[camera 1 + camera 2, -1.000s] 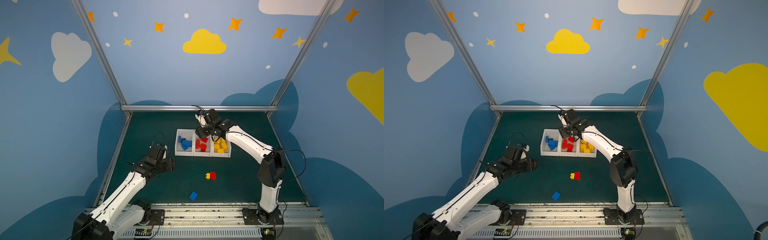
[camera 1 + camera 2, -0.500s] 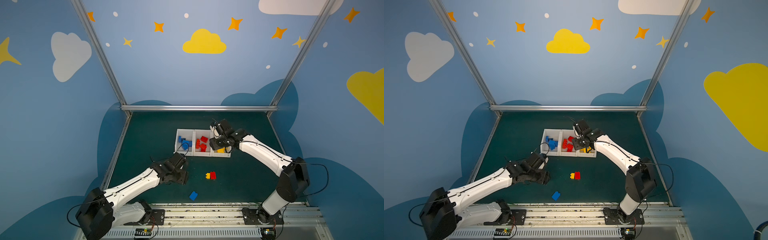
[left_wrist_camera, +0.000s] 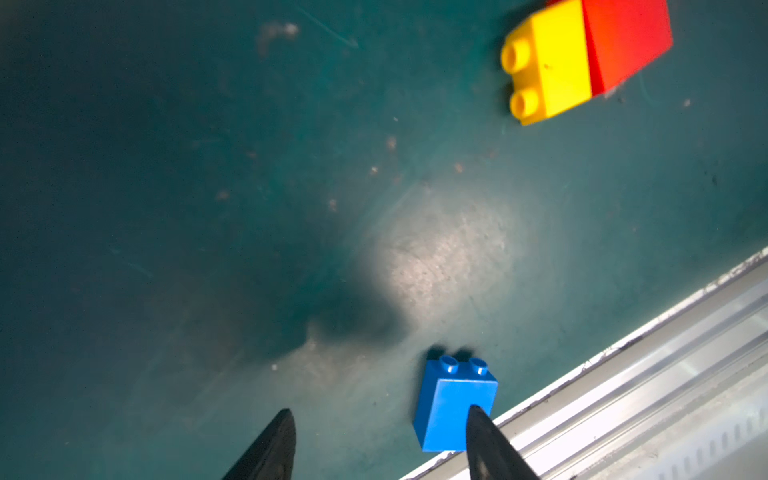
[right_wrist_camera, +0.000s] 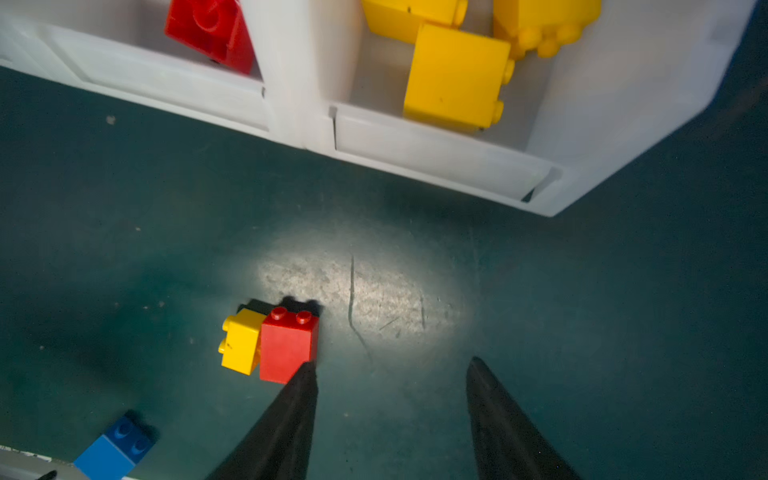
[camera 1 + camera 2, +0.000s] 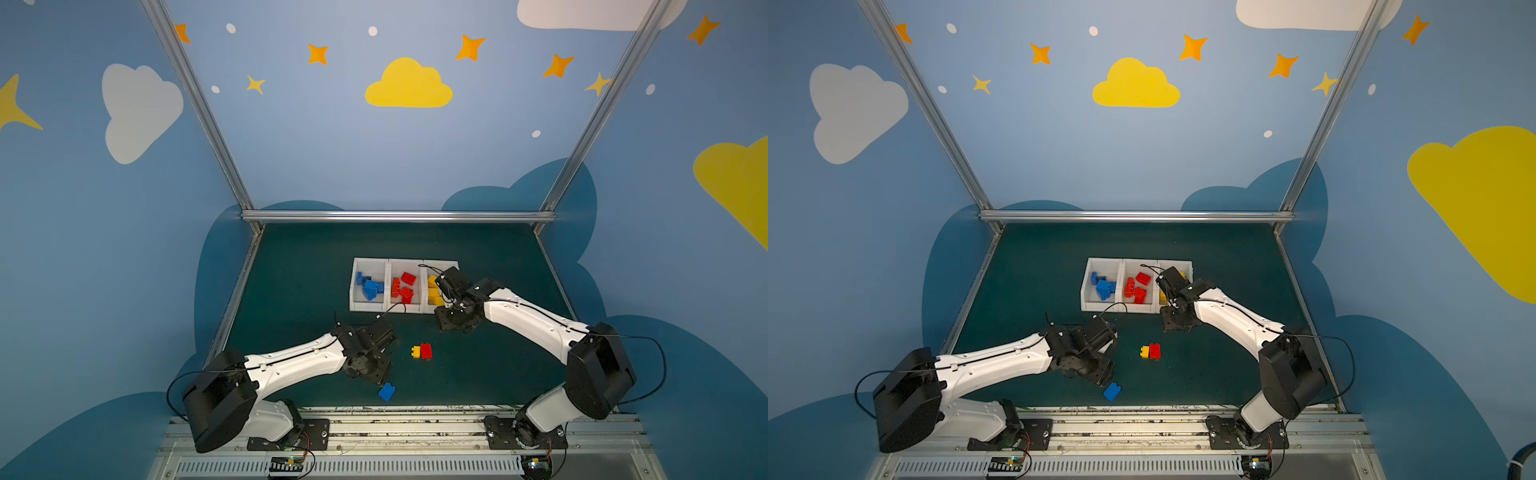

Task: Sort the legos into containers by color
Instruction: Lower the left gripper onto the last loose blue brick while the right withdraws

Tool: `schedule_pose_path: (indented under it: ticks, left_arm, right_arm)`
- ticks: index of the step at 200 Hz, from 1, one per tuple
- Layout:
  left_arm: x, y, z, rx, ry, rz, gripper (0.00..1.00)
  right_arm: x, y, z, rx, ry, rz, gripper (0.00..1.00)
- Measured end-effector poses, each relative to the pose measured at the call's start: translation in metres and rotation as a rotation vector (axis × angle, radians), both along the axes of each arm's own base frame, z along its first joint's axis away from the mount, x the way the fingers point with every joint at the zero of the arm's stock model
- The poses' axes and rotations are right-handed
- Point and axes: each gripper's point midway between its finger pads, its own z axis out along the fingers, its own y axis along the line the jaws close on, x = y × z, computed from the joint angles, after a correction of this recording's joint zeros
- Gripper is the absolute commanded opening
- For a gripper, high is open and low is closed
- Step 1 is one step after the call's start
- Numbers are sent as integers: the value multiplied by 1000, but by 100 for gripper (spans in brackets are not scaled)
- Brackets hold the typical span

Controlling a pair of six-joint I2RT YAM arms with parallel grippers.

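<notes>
The containers (image 5: 389, 286), three joined white bins, stand mid-mat: blue legos (image 5: 370, 287) on the left, red legos (image 5: 403, 286) in the middle, yellow legos (image 5: 433, 291) on the right. A loose yellow lego (image 5: 415, 352) touches a red lego (image 5: 426, 351) on the mat; a blue lego (image 5: 387, 391) lies near the front edge. My left gripper (image 3: 380, 409) is open and empty, low over the mat, the blue lego (image 3: 453, 405) beside one fingertip. My right gripper (image 4: 392, 361) is open and empty before the yellow bin, the red lego (image 4: 286, 349) beyond one finger.
A metal rail (image 5: 395, 415) runs along the mat's front edge, close to the blue lego. Aluminium frame posts and a back bar (image 5: 399, 216) bound the green mat. Black cables loop off both wrists.
My left arm swung forward and down to the blue lego by the front edge. My right gripper came back from above the bins to the mat in front of them.
</notes>
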Motion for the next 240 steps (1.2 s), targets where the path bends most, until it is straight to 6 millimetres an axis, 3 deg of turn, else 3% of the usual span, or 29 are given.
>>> schedule_pose_path:
  ticks: [99, 177, 240]
  left_arm:
    - [-27, -28, -20, 87, 88, -161, 61]
    - [-30, -22, -35, 165, 105, -187, 43]
    - [-25, -20, -35, 181, 84, -190, 39]
  right_arm:
    - [-11, -6, -3, 21, 12, -49, 58]
    - [-12, -9, 0, 27, 1, -64, 58]
    - [-12, -10, 0, 24, 0, -72, 58]
